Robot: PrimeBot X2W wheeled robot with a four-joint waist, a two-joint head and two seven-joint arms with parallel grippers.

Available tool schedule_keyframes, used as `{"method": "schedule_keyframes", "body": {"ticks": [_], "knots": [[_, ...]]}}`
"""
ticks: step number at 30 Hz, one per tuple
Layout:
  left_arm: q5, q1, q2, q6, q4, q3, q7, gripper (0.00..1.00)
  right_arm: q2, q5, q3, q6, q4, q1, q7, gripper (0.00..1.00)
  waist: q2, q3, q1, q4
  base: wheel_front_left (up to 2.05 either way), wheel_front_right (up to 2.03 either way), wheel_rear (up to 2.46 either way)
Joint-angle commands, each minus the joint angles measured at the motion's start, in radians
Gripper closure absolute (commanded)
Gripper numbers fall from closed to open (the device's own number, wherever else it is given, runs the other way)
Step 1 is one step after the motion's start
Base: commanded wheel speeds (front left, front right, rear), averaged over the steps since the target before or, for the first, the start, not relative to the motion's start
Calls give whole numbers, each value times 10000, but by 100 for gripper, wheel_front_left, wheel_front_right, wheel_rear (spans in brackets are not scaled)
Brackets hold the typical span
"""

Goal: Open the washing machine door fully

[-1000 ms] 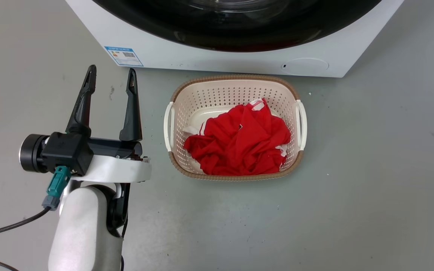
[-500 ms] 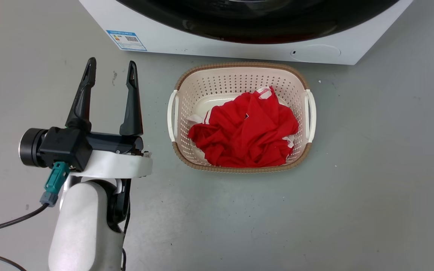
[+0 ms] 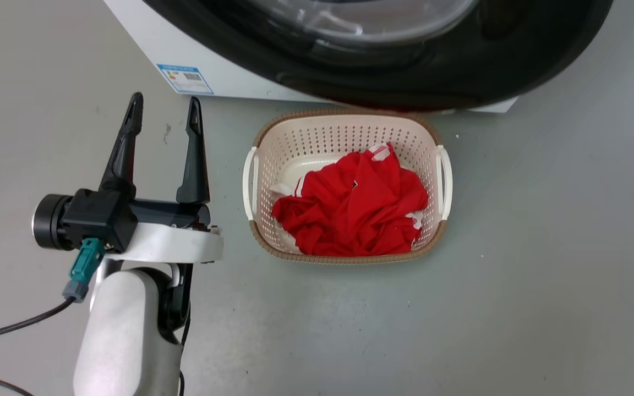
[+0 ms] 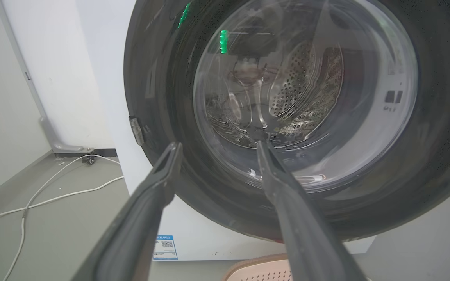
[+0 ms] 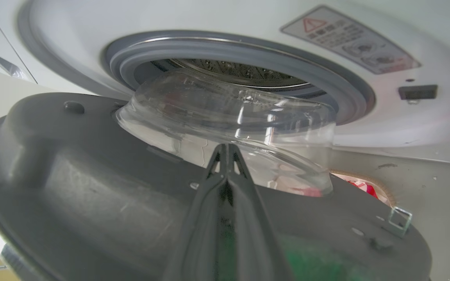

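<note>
Head view: my left gripper (image 3: 164, 104) hangs spread and empty at nine o'clock of the laundry basket (image 3: 344, 114). My right gripper (image 5: 227, 149), clenched, points at the glass of the washing machine door (image 5: 72, 175).

I see the washing machine door (image 3: 438, 77) with a glossy black rim and clear glass; the machine (image 3: 163, 44) is white. The basket (image 3: 344, 132) is cream, dotted with holes, brown-trimmed; the cloth (image 3: 355, 209) inside is red. The floor (image 3: 542, 275) is grey, the left tool (image 3: 165, 107) black.
</note>
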Motion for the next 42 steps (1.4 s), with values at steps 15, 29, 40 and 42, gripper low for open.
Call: {"method": "schedule_keyframes", "body": {"ticks": [15, 29, 40, 42], "knots": [[363, 991, 62, -97, 353, 66, -23, 0, 533, 982, -254, 0, -2312, 3243, 1276, 100, 0, -1680, -1, -264, 0, 0, 0], [514, 1591, 124, -166, 644, -38, -23, 0, 1268, 1709, -233, 0, -4573, 5794, 1740, 100, 0, -2580, -1, -269, 0, 0, 0], [448, 1779, 109, -194, 741, -171, -23, 0, 1501, 1885, -72, 0, -5459, 6722, 1845, 100, 0, -2761, -1, -239, 0, 0, 0], [441, 1798, 107, -182, 733, -175, -23, 0, 1538, 1995, -118, 0, -5555, 6838, 1910, 100, 0, -2774, -1, -244, 0, 0, 0]]}}
